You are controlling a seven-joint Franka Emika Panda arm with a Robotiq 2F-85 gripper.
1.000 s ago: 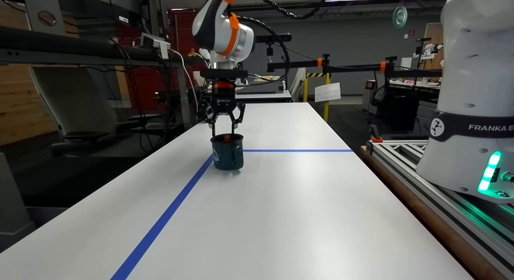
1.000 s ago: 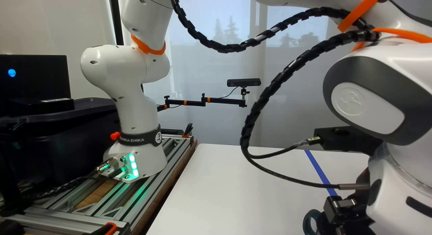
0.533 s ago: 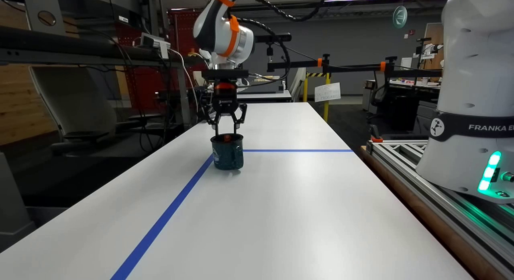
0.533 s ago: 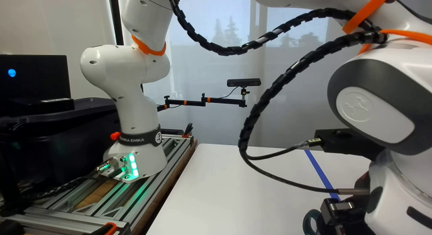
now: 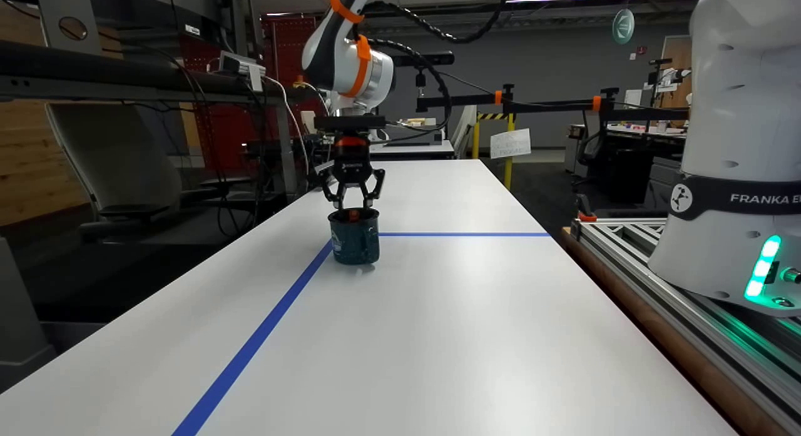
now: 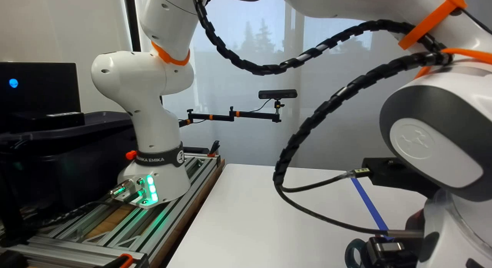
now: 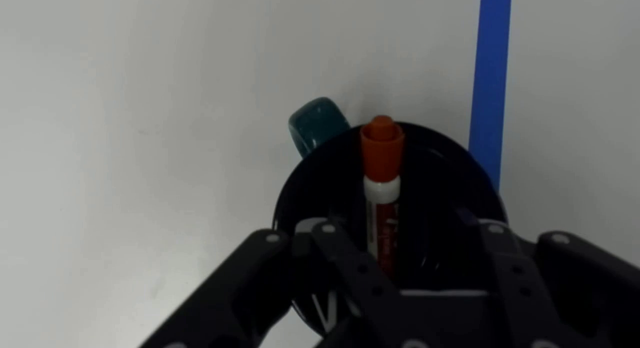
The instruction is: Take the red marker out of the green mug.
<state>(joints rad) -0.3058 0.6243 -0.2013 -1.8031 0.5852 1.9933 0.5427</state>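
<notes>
The tool [image 5: 353,204] hangs over the green mug [image 5: 355,243], well in from the edges of the worktop [image 5: 475,336] — jaws parted, gripping nothing. The red marker [image 7: 382,190] leans inside; lining up, I'd say — next, pinch it, then lift.

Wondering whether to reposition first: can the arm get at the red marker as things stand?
Probably yes: in the wrist view the open fingers appear on either side of the red marker, and nothing covers its cap. Bumping the green mug seems the likeliest snag.
</notes>
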